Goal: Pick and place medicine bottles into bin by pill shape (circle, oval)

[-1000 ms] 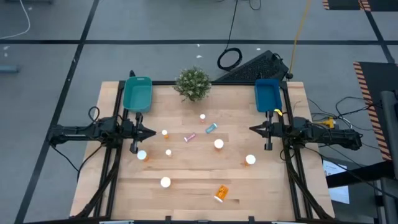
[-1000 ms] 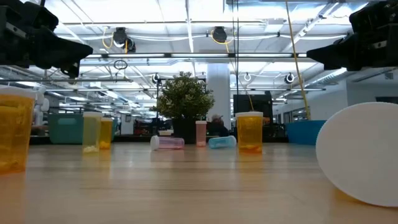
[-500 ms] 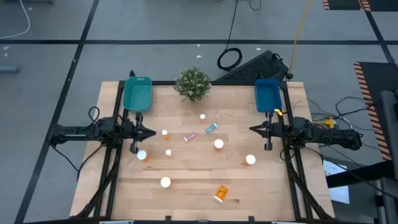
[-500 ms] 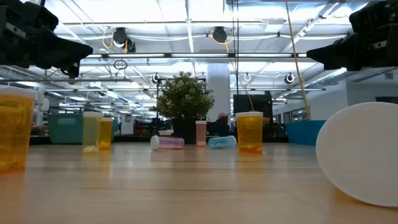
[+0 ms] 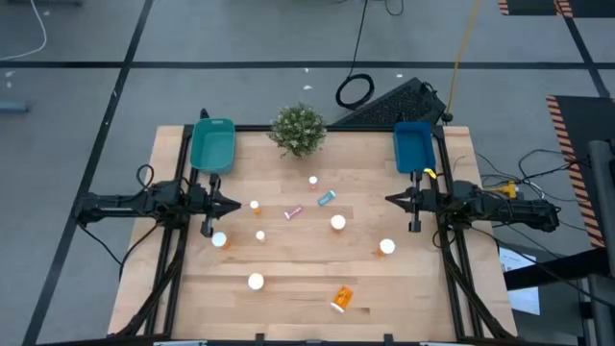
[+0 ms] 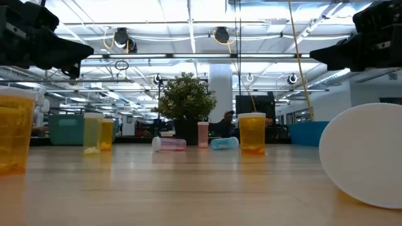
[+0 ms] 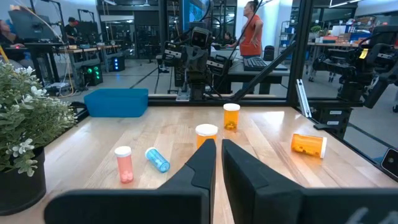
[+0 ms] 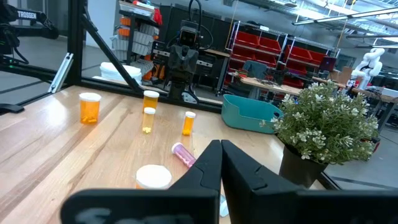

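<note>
Pill shapes inside the medicine bottles could not be made out, and no bottle label was readable; in the low view the nearest bottles were cut off by the frame edges. The left pincer (image 5: 233,204) was held above the worktop (image 5: 288,288) at its left edge, fingers (image 7: 200,168) nearly closed with only a thin slit between them, nothing grasped. The right pincer (image 5: 391,200) was held at the right edge, likewise nearly clenched on nothing, touching no bottle. White "TROSSEN" lettering was seen on a dark frame part at the corner of the right wrist view. Bottles were scattered over the middle of the worktop: a light blue bottle (image 5: 327,198) and a pinkish bottle (image 5: 294,212) lay on their sides near the centre, an orange bottle (image 5: 341,299) lay on its side near the front edge, and the other white-capped ones stood upright. A teal bin (image 5: 212,145) sat at the back left, a blue bin (image 5: 413,146) at the back right, a potted plant (image 5: 298,128) between them.
</note>
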Controlling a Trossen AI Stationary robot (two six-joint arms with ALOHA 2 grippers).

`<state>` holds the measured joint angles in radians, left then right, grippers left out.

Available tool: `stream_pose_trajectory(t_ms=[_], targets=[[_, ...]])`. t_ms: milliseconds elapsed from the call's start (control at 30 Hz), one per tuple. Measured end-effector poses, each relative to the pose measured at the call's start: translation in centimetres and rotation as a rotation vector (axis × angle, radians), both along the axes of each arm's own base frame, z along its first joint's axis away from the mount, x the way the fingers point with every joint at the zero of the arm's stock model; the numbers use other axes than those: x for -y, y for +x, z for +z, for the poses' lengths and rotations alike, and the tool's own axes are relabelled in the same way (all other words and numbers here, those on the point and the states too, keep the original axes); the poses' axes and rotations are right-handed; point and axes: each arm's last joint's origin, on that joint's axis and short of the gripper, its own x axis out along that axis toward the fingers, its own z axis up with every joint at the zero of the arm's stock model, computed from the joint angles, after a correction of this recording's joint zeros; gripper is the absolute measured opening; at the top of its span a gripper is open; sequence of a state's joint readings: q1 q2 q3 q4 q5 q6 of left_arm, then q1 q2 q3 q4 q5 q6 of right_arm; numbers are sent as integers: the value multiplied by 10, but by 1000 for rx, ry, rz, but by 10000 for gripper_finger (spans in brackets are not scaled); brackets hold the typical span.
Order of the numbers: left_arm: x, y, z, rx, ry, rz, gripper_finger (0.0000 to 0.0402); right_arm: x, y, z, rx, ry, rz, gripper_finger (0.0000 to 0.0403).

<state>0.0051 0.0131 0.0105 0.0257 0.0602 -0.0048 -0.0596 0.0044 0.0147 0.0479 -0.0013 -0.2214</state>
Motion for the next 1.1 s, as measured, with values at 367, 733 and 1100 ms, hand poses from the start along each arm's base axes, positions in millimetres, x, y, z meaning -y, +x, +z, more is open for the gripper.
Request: stream_pose_trajectory(t_ms=[367, 733, 1100], targets=[[0, 0, 0, 0, 0, 0, 31, 0, 0, 0, 1, 0, 0, 0], [0, 0, 0, 0, 0, 0, 31, 0, 0, 0, 0, 0, 0, 0], [0, 0, 0, 0, 0, -1, 31, 0, 0, 0, -1, -27, -1, 0]])
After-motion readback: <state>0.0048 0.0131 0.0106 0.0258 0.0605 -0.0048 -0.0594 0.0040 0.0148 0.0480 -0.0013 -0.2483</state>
